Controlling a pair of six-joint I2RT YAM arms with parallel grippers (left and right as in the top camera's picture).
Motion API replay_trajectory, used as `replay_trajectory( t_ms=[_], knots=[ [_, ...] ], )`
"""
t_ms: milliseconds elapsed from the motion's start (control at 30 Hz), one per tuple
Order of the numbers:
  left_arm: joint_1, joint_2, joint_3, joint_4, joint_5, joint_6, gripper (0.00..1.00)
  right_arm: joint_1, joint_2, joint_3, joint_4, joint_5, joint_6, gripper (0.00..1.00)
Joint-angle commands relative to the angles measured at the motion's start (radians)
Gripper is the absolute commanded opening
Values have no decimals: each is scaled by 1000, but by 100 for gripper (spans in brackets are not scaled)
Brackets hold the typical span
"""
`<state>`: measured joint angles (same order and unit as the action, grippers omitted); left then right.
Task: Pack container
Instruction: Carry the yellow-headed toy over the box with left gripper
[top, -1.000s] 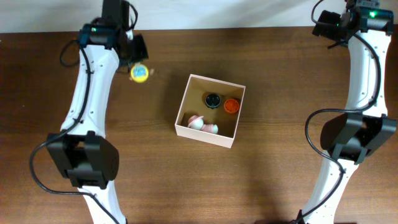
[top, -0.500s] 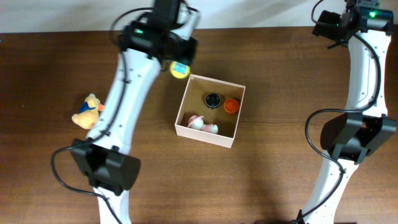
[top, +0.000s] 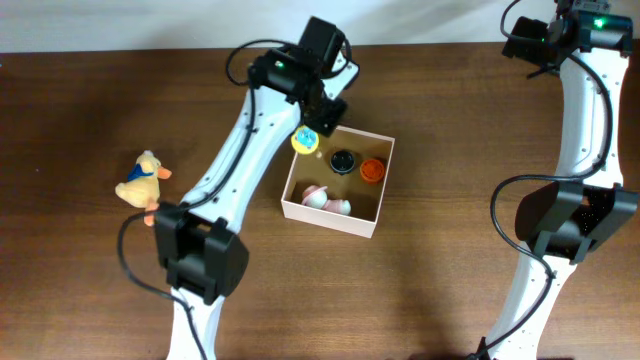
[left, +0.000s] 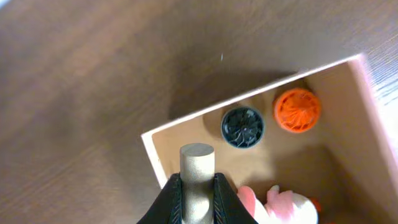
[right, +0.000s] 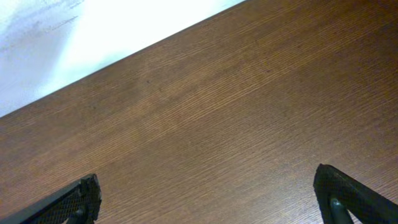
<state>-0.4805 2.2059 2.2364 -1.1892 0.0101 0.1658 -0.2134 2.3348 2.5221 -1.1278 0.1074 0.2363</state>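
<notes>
The left pincer (left: 197, 190) is clamped narrow on the small yellow toy (top: 306, 139), gripping it by a tan peg. It hangs right over the upper-left corner of the container (top: 330, 219), which sits mid-counter. The main risk is a drop from here: the toy appears to sit above the corner wall rather than well inside, so it could clip the rim and bounce out onto the counter (top: 450, 120). The peg is also a slim hold, so the toy may tip on release.

Inside the box, a black round piece (top: 343, 160) lies just beside the drop point, with an orange round piece (top: 373, 170) next to it and a pink-and-white toy (top: 327, 199) along the near wall — the black one crowds the landing spot most. A plush duck (top: 143, 180) waits on the counter well to the left. The right pincer (right: 208, 196) hangs wide apart over bare wood, far from the box, holding nothing.
</notes>
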Motion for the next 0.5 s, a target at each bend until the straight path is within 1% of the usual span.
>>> replay_trajectory(
  t_ms=[0,200,367,467],
  knots=[
    [3,34,-16,2,19,8,2,3,-15,-3,2,2,8,99],
    [-2,90,-16,-1,28,-134,2,3,-15,-3,3,2,8,99],
    [-2,117,-16,6,27,-163,2,3,-15,-3,3,2,8,99],
    [-2,135,-16,6,27,-209,2,3,-15,-3,3,2,8,99]
  ],
)
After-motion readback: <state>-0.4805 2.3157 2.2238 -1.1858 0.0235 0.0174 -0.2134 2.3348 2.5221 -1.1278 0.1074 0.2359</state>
